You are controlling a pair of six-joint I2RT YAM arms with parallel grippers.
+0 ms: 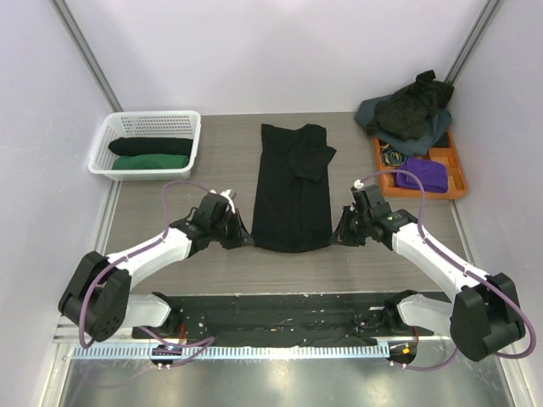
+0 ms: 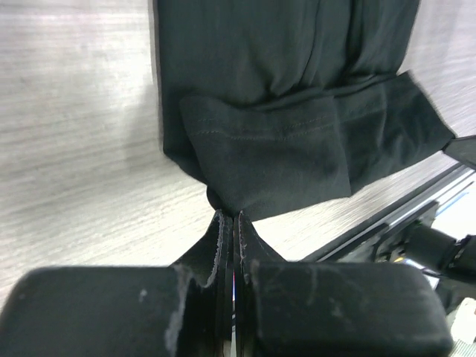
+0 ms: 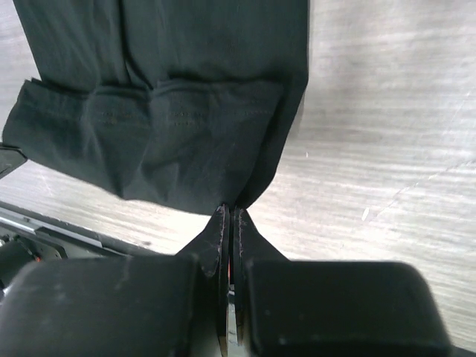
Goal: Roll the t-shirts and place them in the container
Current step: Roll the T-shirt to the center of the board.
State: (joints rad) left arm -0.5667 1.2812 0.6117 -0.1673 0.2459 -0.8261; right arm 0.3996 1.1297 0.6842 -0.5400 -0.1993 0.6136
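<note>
Black t-shirt [image 1: 293, 186] flat at the middle of the table [image 1: 170, 212], folded lengthwise into a narrow strip, collar end far, hem end near, a sleeve folded in across the far right part. Near hem turned back over the body in one short fold, stitched band facing up, plain in both wrist views.

Left gripper [image 2: 230, 223] low at the near left corner of that fold, fingers pressed flat together, clenched on a pinch of the black cloth right at the tips. Right gripper [image 3: 229, 216] mirrored at the near right corner, likewise clamped tight on the corner of the fold, no gap between the fingers. Both arms stretched forward from their bases at the near edge, angled inward toward the hem, one on each side of the strip.

Further out, at far left: white lattice basket [image 1: 114, 140] holding a rolled black tee [image 1: 151, 146] and, just beside it on the near side, a rolled green tee [image 1: 153, 161]. At far right: loose heap of tees [image 1: 411, 110], black on top of grey-blue, slumped over the far end of an orange tray [image 1: 458, 178]. In the tray, purple cloth [image 1: 422, 175] bunched in the near compartment, plus a small dark item to its left, too small to tell
</note>
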